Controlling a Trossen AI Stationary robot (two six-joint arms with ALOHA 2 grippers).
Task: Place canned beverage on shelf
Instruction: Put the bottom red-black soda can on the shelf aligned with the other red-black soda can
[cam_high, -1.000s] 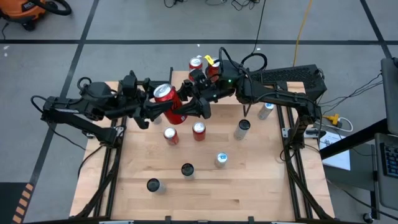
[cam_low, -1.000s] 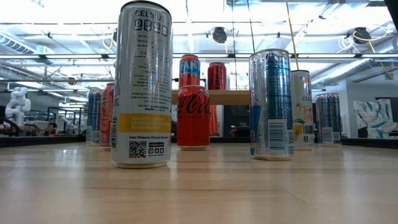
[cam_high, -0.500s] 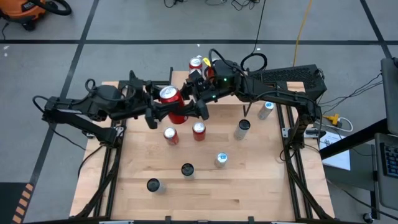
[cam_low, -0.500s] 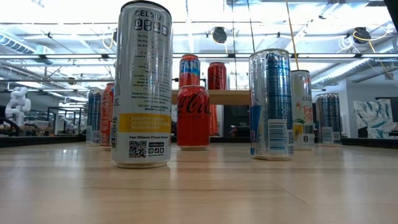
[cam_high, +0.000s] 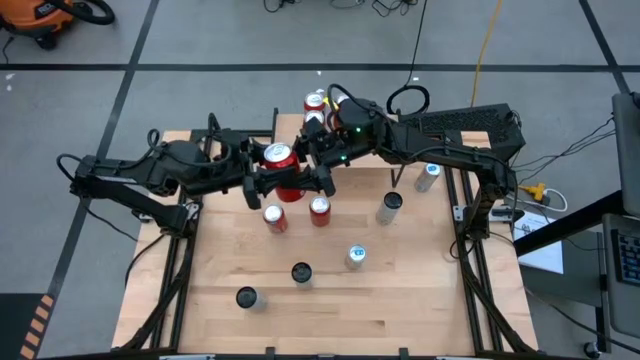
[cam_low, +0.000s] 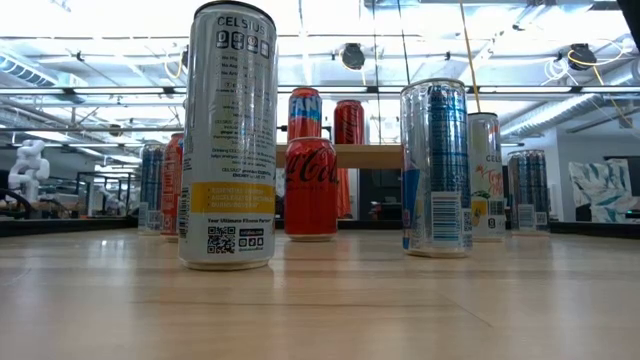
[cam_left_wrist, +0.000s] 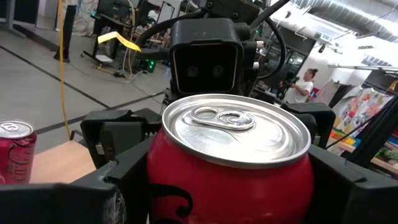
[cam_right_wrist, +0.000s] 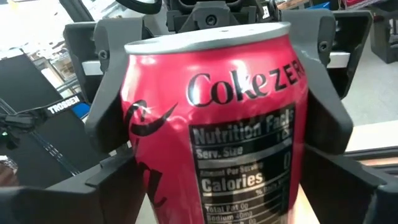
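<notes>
High view: a red Coke Zero can (cam_high: 279, 157) is held upright above the bench (cam_high: 400, 290), near its far edge and short of the shelf (cam_high: 292, 124). Left hand (cam_high: 262, 183) and right hand (cam_high: 313, 180) meet at this can from opposite sides. Both wrist views show fingers (cam_right_wrist: 323, 93) of both hands clamped on the can. At least three cans (cam_high: 314, 102) stand on the shelf.
</notes>
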